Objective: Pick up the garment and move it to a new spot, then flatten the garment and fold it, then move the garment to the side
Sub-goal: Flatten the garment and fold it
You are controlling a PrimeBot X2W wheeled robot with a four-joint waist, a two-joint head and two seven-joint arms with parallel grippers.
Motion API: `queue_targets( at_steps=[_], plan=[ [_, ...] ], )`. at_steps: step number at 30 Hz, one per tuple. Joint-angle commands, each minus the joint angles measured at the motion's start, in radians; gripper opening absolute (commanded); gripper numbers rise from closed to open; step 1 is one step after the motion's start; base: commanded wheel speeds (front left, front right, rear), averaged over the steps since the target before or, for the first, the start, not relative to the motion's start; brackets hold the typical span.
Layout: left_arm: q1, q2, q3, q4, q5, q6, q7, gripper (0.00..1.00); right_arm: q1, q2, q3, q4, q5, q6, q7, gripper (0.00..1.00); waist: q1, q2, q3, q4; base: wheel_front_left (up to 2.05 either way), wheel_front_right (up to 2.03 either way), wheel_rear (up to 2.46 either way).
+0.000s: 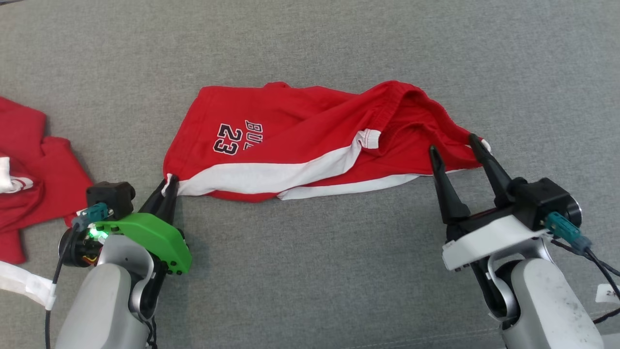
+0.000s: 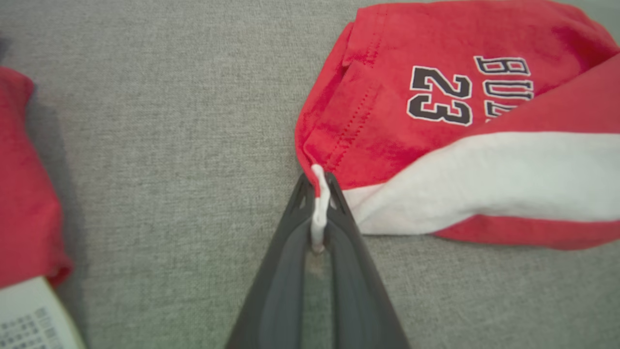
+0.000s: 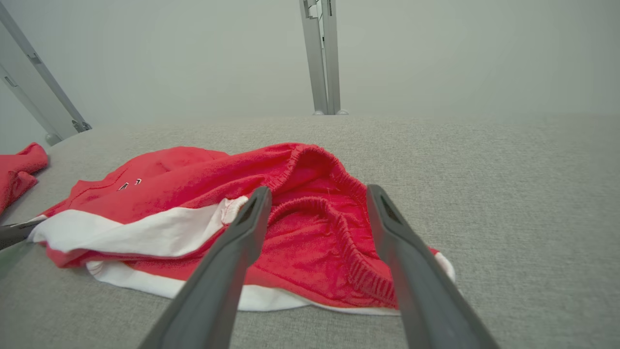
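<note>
One garment (image 1: pixel 290 140), a pair of red shorts, lies rumpled near the middle of the grey surface (image 1: pixel 310 281). Its long axis runs left to right: the leg hem with the white band and the "23" points left, and the gathered elastic waistband points right, gaping toward the near side. At the near-left corner the left gripper (image 1: pixel 170 185) is pressed together on a sliver of white hem, a thin bite right at the fingertips, as the left wrist view shows. At the right end the right gripper (image 1: pixel 452 143) stands spread, one finger on either side of the waistband fold, gripping nothing. The step looks like lifting the shorts by both ends. To do it well, the right fingers should close on both layers of the waistband before any lift, then the two ends should be raised together, gently, since the slim left hold could slip. A spare red cloth (image 1: pixel 29 165) lies well apart at the left edge.
</note>
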Motion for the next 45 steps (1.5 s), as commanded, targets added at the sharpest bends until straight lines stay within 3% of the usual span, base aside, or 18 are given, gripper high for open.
queue_targets(
  at_steps=[1, 7, 12, 13, 14, 15, 22, 31, 38, 45],
  plan=[
    [-0.019, -0.002, -0.005, 0.001, 0.008, -0.001, -0.009, 0.0, -0.027, -0.011, 0.023, 0.021, 0.009, 0.0, 0.008, 1.0, 0.0, 0.0, 0.009, 0.022, 0.0, 0.0, 0.0],
    [-0.043, -0.024, -0.038, -0.011, 0.018, -0.003, -0.039, 0.0, -0.125, -0.032, 0.146, 0.155, 0.043, 0.0, 0.023, 1.0, 0.0, 0.0, 0.033, 0.077, 0.0, 0.0, 0.0],
    [-0.05, -0.038, -0.055, -0.02, 0.019, -0.004, -0.064, 0.0, -0.2, -0.03, 0.185, 0.274, 0.071, 0.0, 0.014, 1.0, 0.0, 0.0, 0.044, 0.102, 0.0, 0.0, 0.0],
    [-0.05, -0.039, -0.057, -0.024, 0.018, -0.004, -0.074, 0.0, -0.215, -0.03, 0.19, 0.294, 0.076, 0.0, 0.011, 0.46, 0.0, 0.0, 0.045, 0.105, 0.0, 0.0, 0.0],
    [-0.049, -0.039, -0.057, -0.028, 0.019, -0.004, -0.081, 0.0, -0.225, -0.028, 0.192, 0.304, 0.083, 0.0, 0.002, 0.19, 0.0, 0.0, 0.046, 0.107, 0.0, 0.0, 0.0],
    [-0.047, -0.039, -0.056, -0.033, 0.02, -0.003, -0.091, 0.0, -0.234, -0.027, 0.193, 0.315, 0.087, 0.0, -0.004, 0.0, 0.0, 0.0, 0.045, 0.109, 0.0, 0.0, 0.0],
    [-0.027, -0.025, -0.031, -0.138, 0.029, 0.023, -0.18, 0.0, -0.234, -0.059, 0.177, 0.252, 0.1, 0.0, -0.08, 0.0, 0.0, 0.0, 0.013, 0.092, 0.0, 0.0, 0.0],
    [-0.069, 0.001, 0.011, -0.482, 0.056, 0.075, -0.243, 0.0, -0.215, -0.119, 0.07, -0.046, 0.073, -0.001, -0.099, 0.0, 0.0, 0.0, -0.087, 0.047, 0.0, 0.0, 0.0],
    [-0.174, 0.018, 0.001, -0.766, 0.117, 0.103, -0.208, 0.0, -0.239, -0.136, -0.026, -0.294, 0.03, -0.001, -0.008, 0.0, 0.0, 0.0, -0.151, 0.021, 0.0, 0.0, 0.0],
    [-0.248, 0.014, -0.027, -0.843, 0.121, 0.107, -0.129, 0.0, -0.269, -0.133, -0.073, -0.375, 0.045, -0.001, 0.053, 0.0, 0.0, 0.0, -0.149, 0.002, 0.0, 0.0, 0.0]
  ],
)
